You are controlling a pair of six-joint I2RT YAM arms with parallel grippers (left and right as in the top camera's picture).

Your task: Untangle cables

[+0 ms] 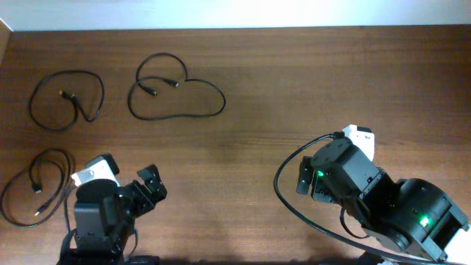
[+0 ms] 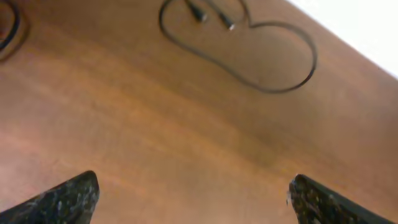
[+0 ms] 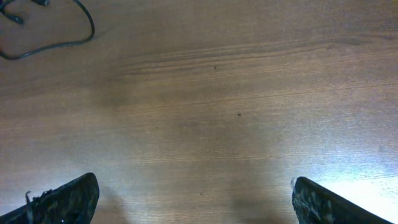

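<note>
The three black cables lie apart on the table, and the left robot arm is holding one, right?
No. The left fingers hold nothing; the left wrist view shows them open, only table between them. The three cables do lie apart.

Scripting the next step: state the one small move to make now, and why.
Probably no reach, just park: the upper-left cable, the heart-shaped cable and the lower-left cable already lie apart, none crossing another, and the left gripper and right gripper are open and empty.

Table (image 1: 294,81) brown wood, visible grain, slight sheen; cables (image 1: 184,116) matt black.
</note>
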